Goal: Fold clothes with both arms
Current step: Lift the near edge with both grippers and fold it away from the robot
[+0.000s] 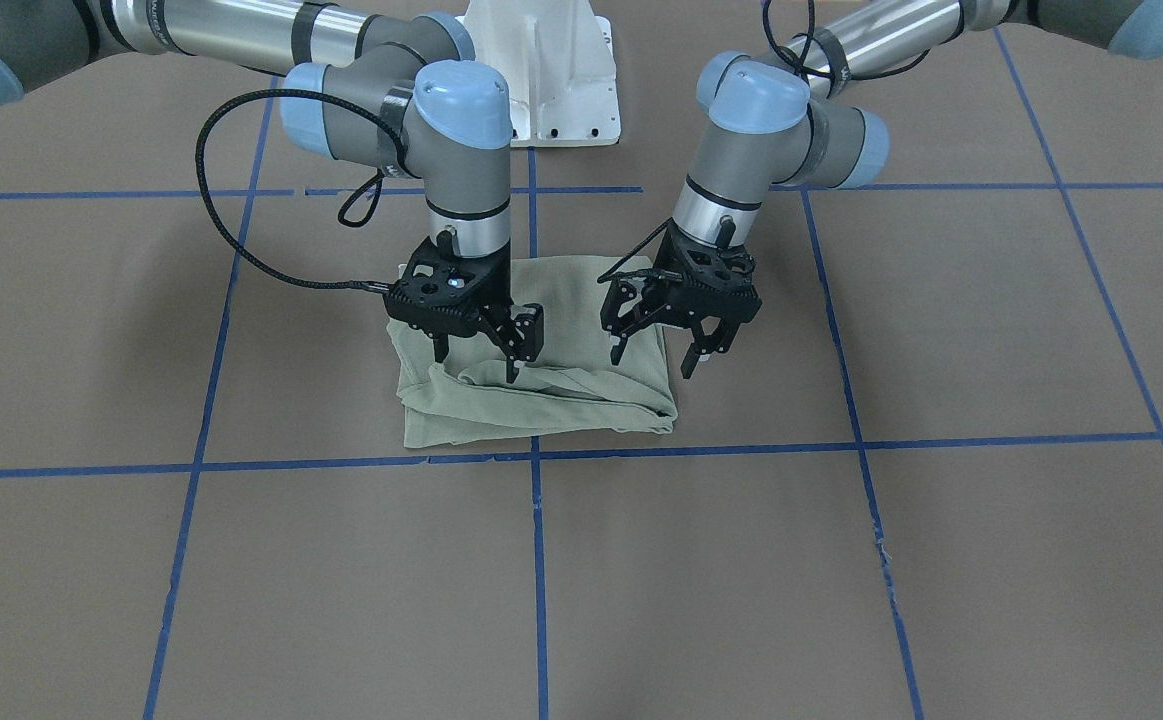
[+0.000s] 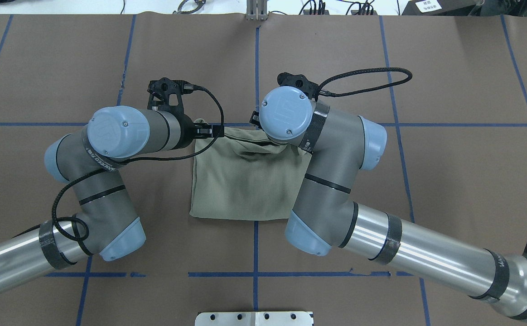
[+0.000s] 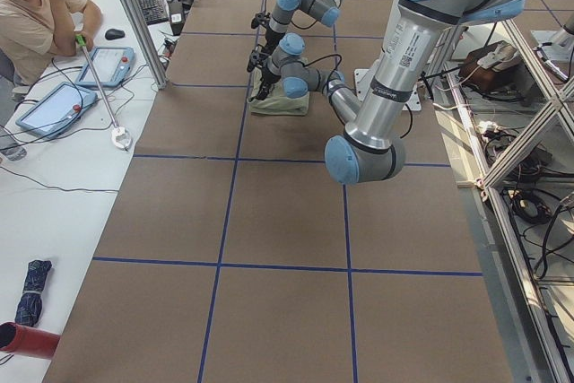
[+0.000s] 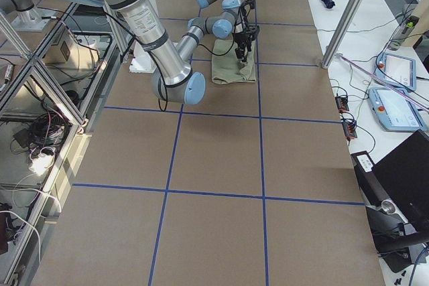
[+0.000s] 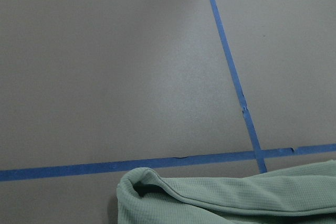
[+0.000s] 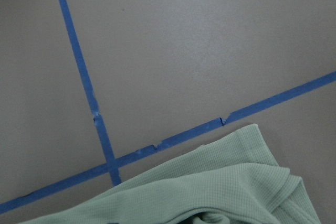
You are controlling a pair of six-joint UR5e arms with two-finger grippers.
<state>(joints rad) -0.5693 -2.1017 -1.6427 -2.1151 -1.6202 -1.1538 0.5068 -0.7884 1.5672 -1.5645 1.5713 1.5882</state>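
Just left of centre in the front view, the right tool (image 1: 478,360) hangs open over the folded green shirt (image 1: 541,410) lying mid-frame on the worktop (image 1: 841,560), and the left tool (image 1: 654,363) hangs open over its right edge.

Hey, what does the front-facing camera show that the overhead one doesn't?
Only the front-facing view shows the claws clearly: the right claw and left claw, both open, low over the bunched edge of the shirt. Only the overhead view shows the cables beyond the far edge of the table; there the claws are partly hidden. Both show the folded green shirt on the brown table with blue tape lines.
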